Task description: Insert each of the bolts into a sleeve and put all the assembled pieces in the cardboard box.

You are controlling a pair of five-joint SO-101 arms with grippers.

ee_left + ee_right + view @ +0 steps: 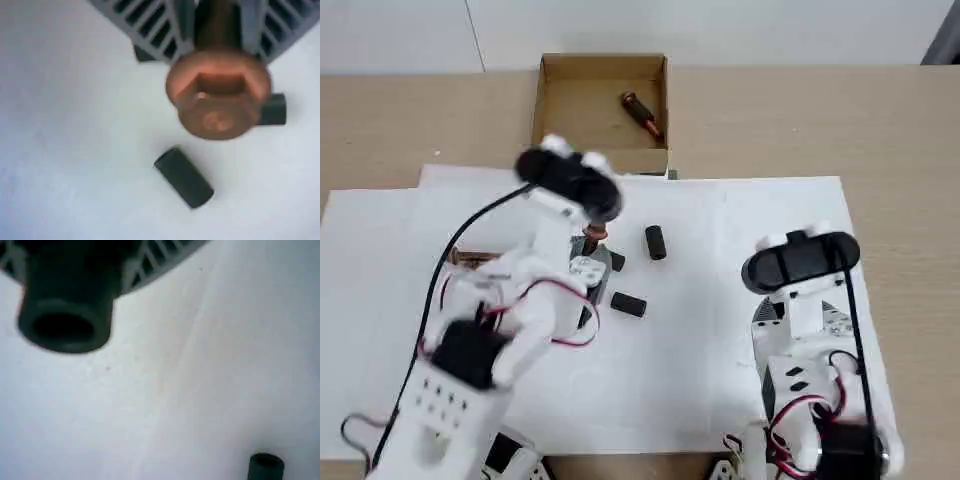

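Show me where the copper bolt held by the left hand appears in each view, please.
High view: copper bolt under the left arm's wrist, just in front of the cardboard box.
Left wrist view: the bolt clamped in the left hand, head toward the camera.
Right wrist view: instead, the right hand holds a black sleeve.
Shared landmark: the white paper.

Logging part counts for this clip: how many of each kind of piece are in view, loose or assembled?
Loose bolts: 2, held bolt in the left gripper, spare bolt on the paper.
Loose sleeves: 4, far sleeve, near sleeve and sleeve by the left gripper on the paper, held sleeve in the right gripper.
Assembled pieces: 1, assembled piece in the cardboard box.
Total: 7.
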